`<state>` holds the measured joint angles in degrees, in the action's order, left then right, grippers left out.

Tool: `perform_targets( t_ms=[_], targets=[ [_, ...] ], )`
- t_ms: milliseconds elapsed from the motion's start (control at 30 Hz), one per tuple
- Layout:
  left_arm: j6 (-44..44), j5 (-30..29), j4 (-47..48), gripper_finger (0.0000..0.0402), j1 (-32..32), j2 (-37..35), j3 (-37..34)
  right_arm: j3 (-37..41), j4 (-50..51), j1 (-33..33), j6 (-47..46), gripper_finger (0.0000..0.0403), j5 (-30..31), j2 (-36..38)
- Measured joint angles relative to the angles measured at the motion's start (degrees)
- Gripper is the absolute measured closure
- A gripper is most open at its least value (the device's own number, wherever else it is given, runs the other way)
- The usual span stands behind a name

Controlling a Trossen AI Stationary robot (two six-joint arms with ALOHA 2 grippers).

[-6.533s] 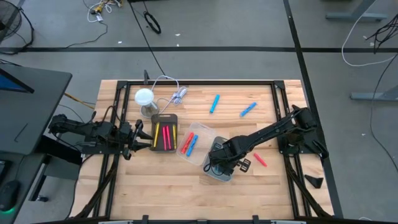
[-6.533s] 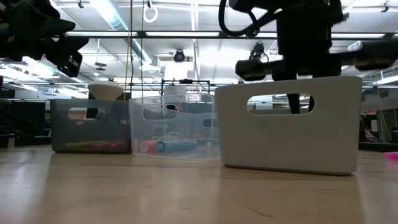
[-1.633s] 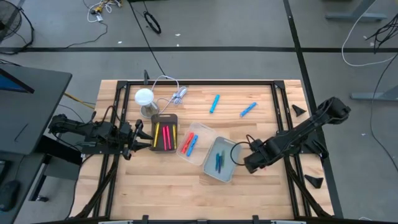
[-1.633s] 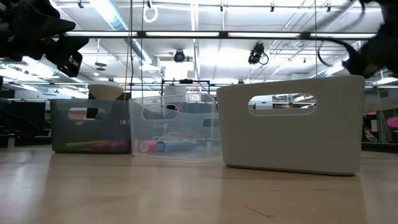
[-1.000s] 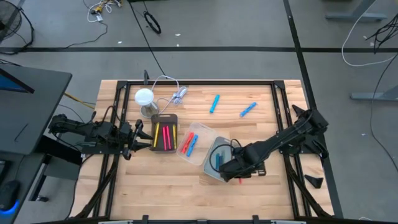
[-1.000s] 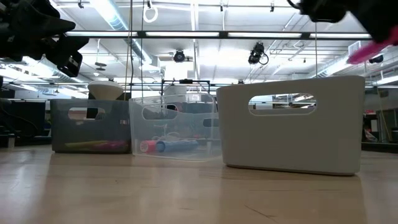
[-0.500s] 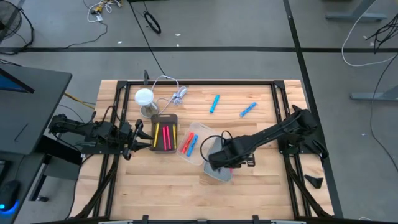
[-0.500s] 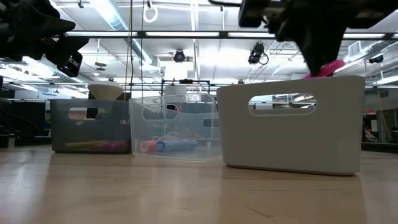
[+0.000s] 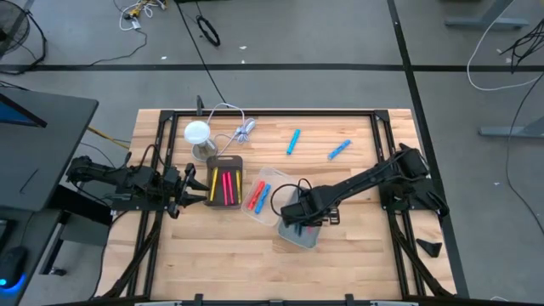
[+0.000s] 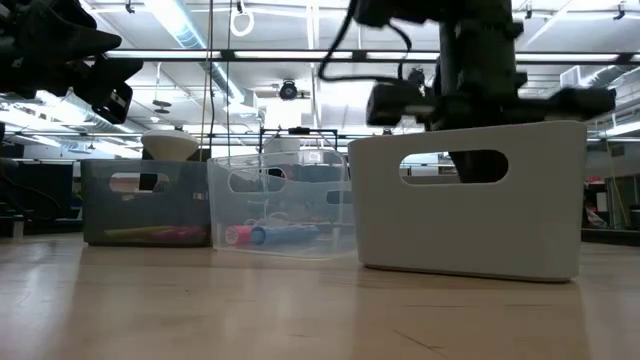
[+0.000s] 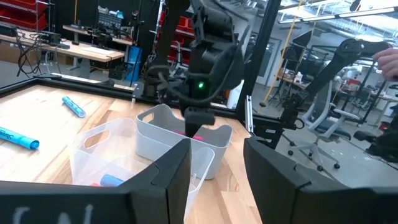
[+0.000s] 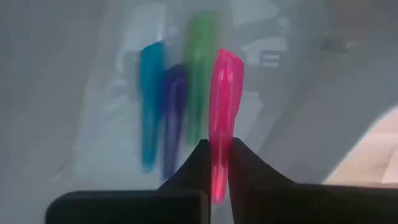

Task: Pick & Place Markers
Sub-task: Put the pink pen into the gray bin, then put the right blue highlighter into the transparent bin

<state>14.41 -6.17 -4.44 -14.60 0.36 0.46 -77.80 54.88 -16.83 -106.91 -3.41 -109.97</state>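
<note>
While a pink marker (image 12: 222, 118) sits pinched between its fingers, the right gripper (image 9: 293, 212) hangs over the pale grey bin (image 9: 308, 239)

In that bin a blue marker (image 12: 150, 99), a purple marker (image 12: 173, 112) and a green marker (image 12: 200, 74) lie side by side under the pink one. Next to it stands the clear bin (image 9: 274, 180) with red and blue markers (image 9: 258, 197), then the dark bin (image 9: 224, 160) with yellow and pink ones. Two blue markers (image 9: 293, 141) (image 9: 339, 150) lie loose on the table (image 9: 212, 255), farther back. The left gripper (image 9: 189, 189) waits at the table's left edge beside the dark bin, fingers apart
</note>
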Motion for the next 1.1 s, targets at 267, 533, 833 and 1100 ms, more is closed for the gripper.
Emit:
perform_targets(
  t_ms=[267, 533, 833, 1100],
  targets=[
    [0.01, 0.0, -0.01, 0.0248, -0.01, 0.0, 0.0, 3.91, -3.47, 0.8, 1.24, 0.0376, -2.13, 0.0],
    [0.0, 0.0, 0.0, 0.0248, 0.0, 0.0, -0.01, 3.91, -3.52, 0.8, 1.04, 0.0338, -2.02, 0.0],
    [0.0, -0.01, -0.01, 0.0248, 0.01, 0.0, 0.01, 3.91, -3.52, 0.78, -0.53, 0.0282, -1.15, 0.0],
    [0.0, -0.01, -0.01, 0.0248, 0.0, 0.0, -0.01, 3.91, -6.85, 0.78, 4.48, 0.0249, -0.11, 0.02]
  ],
)
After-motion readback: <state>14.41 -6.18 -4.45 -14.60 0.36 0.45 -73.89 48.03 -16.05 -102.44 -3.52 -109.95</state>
